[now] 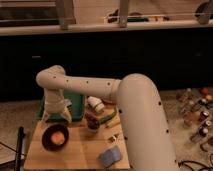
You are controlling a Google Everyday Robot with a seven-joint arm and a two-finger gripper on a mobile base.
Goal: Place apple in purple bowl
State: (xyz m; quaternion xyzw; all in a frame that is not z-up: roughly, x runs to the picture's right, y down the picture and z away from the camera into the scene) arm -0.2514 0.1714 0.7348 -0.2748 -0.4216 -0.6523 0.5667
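The gripper (56, 114) is hanging over a wooden table (80, 150). Behind it a dark wall (125, 55), perhaps cabinet fronts, is running under a pale ledge (100, 27). Speckled floor (17, 112) is showing beside it.

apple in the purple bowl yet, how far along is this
Done, it seems: the apple lies inside the purple bowl. In hand: nothing seen; the pincer hangs just above the bowl's far rim, before the green tray. Left: probably only pulling the arm away.

Lab-like indoor robot test space. Small wooden table (80, 150) lower left, dark counter front (125, 55) across middle, rail posts (65, 12) up top, bottles (195, 107) crowded right edge. Gripper (56, 112) hangs over table's left side.
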